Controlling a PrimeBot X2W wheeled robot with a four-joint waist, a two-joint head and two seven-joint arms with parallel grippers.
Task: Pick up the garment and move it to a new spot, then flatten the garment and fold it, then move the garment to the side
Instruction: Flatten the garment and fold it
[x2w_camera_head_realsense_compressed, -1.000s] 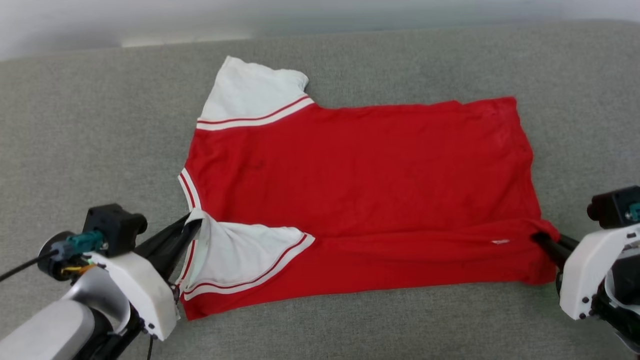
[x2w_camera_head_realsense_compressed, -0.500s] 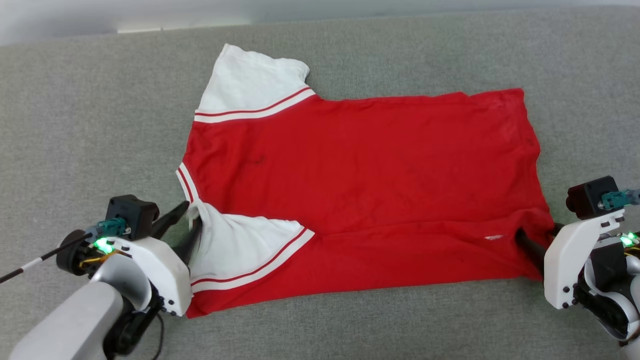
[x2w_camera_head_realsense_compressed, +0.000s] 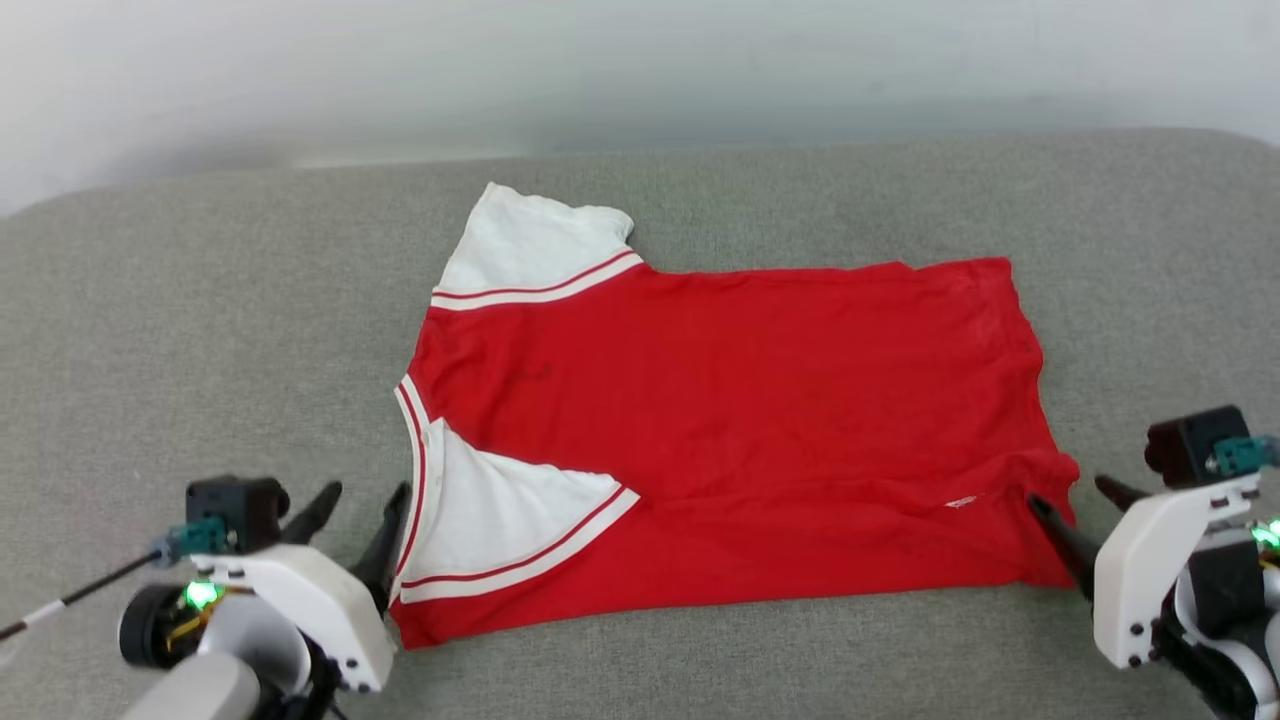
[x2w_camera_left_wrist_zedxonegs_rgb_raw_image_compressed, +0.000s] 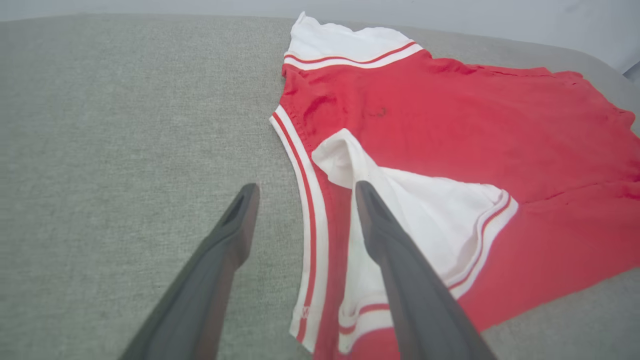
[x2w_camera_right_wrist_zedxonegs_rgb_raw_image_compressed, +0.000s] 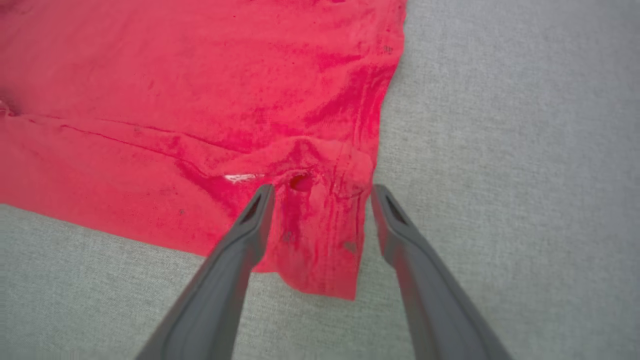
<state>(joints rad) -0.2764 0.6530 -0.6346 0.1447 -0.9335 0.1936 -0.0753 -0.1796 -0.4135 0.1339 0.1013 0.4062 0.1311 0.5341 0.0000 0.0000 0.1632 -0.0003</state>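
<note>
Grey woven upholstery (x2w_camera_head_realsense_compressed: 200, 330) stretches below a pale wall (x2w_camera_head_realsense_compressed: 600, 70), with a red jersey-style T-shirt with white short sleeves and red-and-white stripe trim (x2w_camera_head_realsense_compressed: 720, 430) lying at its middle, collar toward the left edge and hem toward the right. The far white sleeve (x2w_camera_head_realsense_compressed: 530, 245) spreads toward the back edge; the near white sleeve (x2w_camera_head_realsense_compressed: 500, 510) is folded in over the red body (a long crease runs along the near side). The left gripper (x2w_camera_head_realsense_compressed: 362, 498) sits at the collar, jaws wide, straddling the striped neck trim (x2w_camera_left_wrist_zedxonegs_rgb_raw_image_compressed: 307, 200) in the left wrist view. The right gripper (x2w_camera_head_realsense_compressed: 1068, 492) sits at the near hem corner (x2w_camera_right_wrist_zedxonegs_rgb_raw_image_compressed: 330, 220), jaws wide, one finger over red cloth, the other over bare upholstery.
</note>
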